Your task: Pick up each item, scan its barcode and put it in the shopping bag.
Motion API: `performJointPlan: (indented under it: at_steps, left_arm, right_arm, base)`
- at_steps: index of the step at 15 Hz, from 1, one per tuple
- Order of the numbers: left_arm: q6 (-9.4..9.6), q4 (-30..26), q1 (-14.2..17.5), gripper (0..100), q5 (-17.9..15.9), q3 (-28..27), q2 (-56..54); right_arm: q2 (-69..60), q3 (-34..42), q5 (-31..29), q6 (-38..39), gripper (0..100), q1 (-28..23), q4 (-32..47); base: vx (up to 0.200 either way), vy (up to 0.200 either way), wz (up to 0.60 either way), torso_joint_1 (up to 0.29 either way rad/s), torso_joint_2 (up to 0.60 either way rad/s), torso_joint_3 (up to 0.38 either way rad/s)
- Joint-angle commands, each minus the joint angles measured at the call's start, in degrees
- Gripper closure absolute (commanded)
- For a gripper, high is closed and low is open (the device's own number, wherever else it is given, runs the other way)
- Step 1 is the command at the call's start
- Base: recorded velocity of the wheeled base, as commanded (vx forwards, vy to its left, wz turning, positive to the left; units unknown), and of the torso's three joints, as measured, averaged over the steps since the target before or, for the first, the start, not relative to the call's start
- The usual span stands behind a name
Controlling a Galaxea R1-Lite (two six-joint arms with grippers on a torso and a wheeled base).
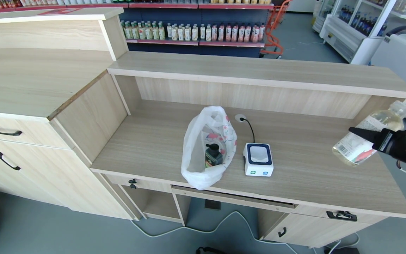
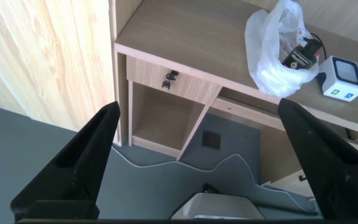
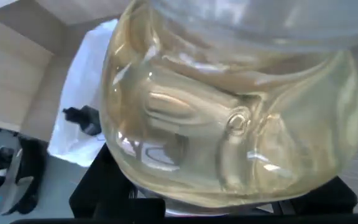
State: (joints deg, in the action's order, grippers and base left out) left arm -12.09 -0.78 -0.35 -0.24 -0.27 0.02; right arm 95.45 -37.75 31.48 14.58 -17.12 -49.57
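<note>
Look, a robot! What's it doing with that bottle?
It is working a shop checkout. Its right gripper holds a clear bottle of yellowish liquid, tilted, near the right end of the counter. The scanner sits in the middle, next to the shopping bag, which has a dark bottle inside. The left gripper hangs open in front of the counter.
</note>
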Motion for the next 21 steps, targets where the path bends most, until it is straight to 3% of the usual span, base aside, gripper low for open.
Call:
performJointPlan:
  at_steps: [1,5,9,11,14,21]
  left_arm:
    - [-0.04,-0.01,0.0,0,-0.02,0.0,-0.02]
    - [-0.04,-0.01,0.0,0,-0.02,0.0,-0.02]
    - [-0.04,-0.01,0.0,0,-0.02,0.0,-0.02]
    - [-0.04,-0.01,0.0,0,-0.02,0.0,-0.02]
    - [-0.04,-0.01,0.0,0,-0.02,0.0,-0.02]
    - [-0.04,-0.01,0.0,0,-0.02,0.0,-0.02]
  right_arm:
    - [-18.02,0.31,15.19,5.81,100,8.94,7.82]
    - [-23.73,-2.24,18.09,14.69,100,26.87,7.82]
    - [-26.46,-3.47,21.61,18.73,100,34.78,7.64]
    - [-27.95,-3.64,23.19,22.07,100,36.45,7.64]
    - [-29.89,-3.73,30.14,23.21,100,36.54,7.91]
    - [-30.59,-3.73,35.06,25.32,100,38.47,10.37]
  base:
    - [0.0,0.0,0.0,0.0,0.0,0.0]
    - [0.0,0.0,0.0,0.0,0.0,0.0]
    - [0.0,0.0,0.0,0.0,0.0,0.0]
    - [0.0,0.0,0.0,0.0,0.0,0.0]
    - [0.0,0.0,0.0,0.0,0.0,0.0]
    - [0.0,0.0,0.0,0.0,0.0,0.0]
